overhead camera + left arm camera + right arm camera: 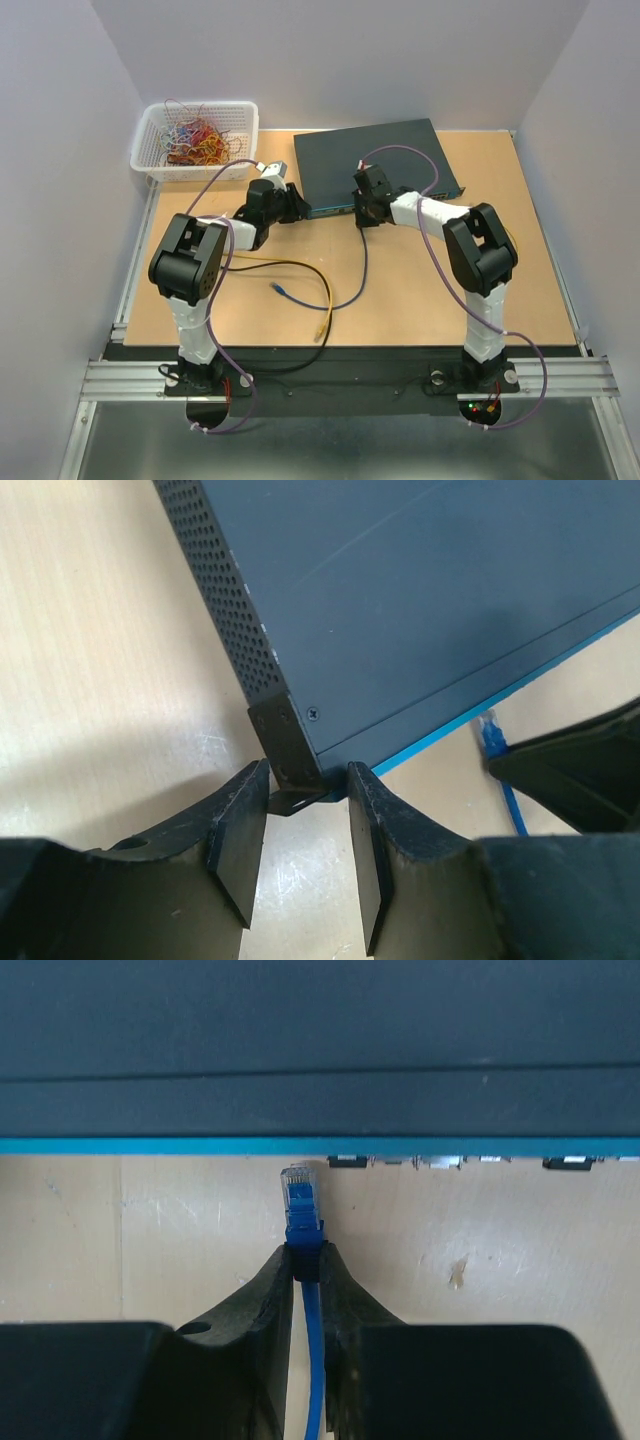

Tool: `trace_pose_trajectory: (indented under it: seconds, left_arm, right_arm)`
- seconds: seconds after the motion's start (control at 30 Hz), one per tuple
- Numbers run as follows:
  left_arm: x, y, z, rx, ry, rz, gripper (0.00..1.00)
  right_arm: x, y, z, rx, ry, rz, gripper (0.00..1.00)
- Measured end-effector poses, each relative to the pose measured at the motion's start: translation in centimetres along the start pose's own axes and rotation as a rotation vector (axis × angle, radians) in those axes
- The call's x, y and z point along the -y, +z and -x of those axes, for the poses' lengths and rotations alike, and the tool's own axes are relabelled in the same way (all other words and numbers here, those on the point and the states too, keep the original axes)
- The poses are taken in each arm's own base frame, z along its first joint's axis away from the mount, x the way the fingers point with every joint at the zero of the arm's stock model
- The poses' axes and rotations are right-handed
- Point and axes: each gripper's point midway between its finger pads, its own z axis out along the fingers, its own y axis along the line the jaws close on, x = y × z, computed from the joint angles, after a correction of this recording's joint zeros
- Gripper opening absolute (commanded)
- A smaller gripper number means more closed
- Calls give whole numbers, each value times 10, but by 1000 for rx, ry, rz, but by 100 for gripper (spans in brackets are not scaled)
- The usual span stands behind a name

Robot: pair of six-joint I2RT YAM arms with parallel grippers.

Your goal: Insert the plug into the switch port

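Note:
The dark switch [375, 165] lies flat at the back of the table. Its blue-edged front face [320, 1145] has a row of ports [347, 1162]. My right gripper [305, 1258] is shut on the boot of the blue plug [302, 1195]. The plug's clear tip points at the front face, just short of it and left of the nearest port. My left gripper [307, 780] is open at the switch's front-left corner. Its fingers [240, 830] stand on either side of the black corner bracket [285, 742]. In the top view both grippers, left [293, 207] and right [364, 212], sit at the switch's front edge.
A white basket [195, 140] of coloured wires stands at the back left. A yellow cable [290, 265] and the trailing blue cable [350, 290] loop over the middle of the table. The blue cable's other end [278, 290] lies loose there.

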Motion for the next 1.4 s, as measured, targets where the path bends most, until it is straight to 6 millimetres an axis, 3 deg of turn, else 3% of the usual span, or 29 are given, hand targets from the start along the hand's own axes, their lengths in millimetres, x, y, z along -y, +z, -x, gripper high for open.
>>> trace_pose_trajectory:
  seconds: [0.27, 1.4]
  left_arm:
    - [4, 2, -3, -17, -1, -39, 46]
    - [7, 4, -4, -12, 12, -35, 45]
  right_arm:
    - [7, 4, 8, 8, -14, -28, 0]
    - [-2, 12, 14, -20, -22, -1, 0]
